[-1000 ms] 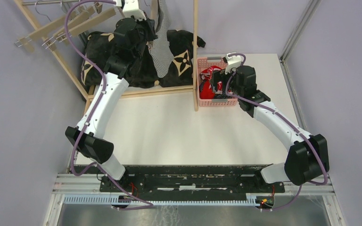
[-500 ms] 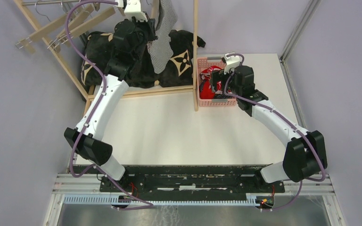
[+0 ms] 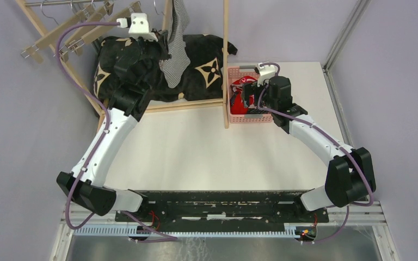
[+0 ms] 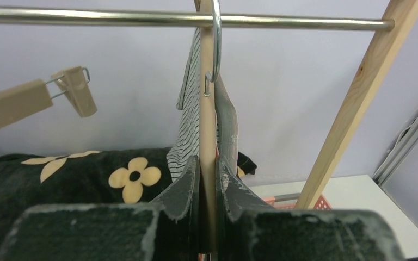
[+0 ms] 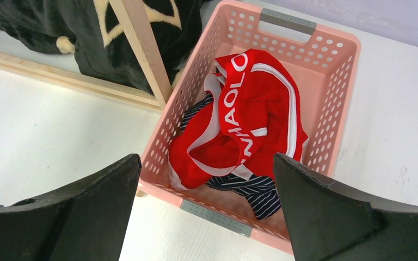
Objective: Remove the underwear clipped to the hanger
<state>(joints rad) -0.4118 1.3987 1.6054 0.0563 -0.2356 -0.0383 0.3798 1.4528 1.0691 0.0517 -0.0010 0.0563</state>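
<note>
Closest in: white table (image 3: 196, 157), arm bases along its near edge.

Bit further out, on the right: right gripper (image 5: 207, 163). Hangs above the pink basket (image 5: 334, 114) with jaws spread wide, gripping nothing, fingers (image 5: 326, 217) either side of the basket in the wrist view. Down in that basket: red underwear (image 5: 250, 114) with white lettering, bunched up on top, plus navy striped underwear (image 5: 258, 196) poking out from under it at the near end. Basket parked on the table, right beside a wooden rack post (image 5: 141, 49).

Further back, on the left: left gripper (image 4: 208, 179), up in the rack. Pinched shut on the wooden hanger (image 4: 208, 109), seen edge-on from the wrist cam, wood squeezed right between the two fingers (image 4: 182, 187). Grey underwear (image 4: 188, 125) with fine stripes hanging from that hanger, draping down either side of the wood and reaching the fingertips. Exact clip position: can't tell from these angles.

Behind that: black cushion (image 4: 60, 179) with beige flowers, lying low in the rack. Up top, metal rail (image 4: 87, 16) carrying the hanger's hook (image 4: 216, 49). Off to the left, empty wooden hangers (image 4: 16, 100) with clips on the ends. Lilac wall (image 4: 114, 81) at the very back.
</note>
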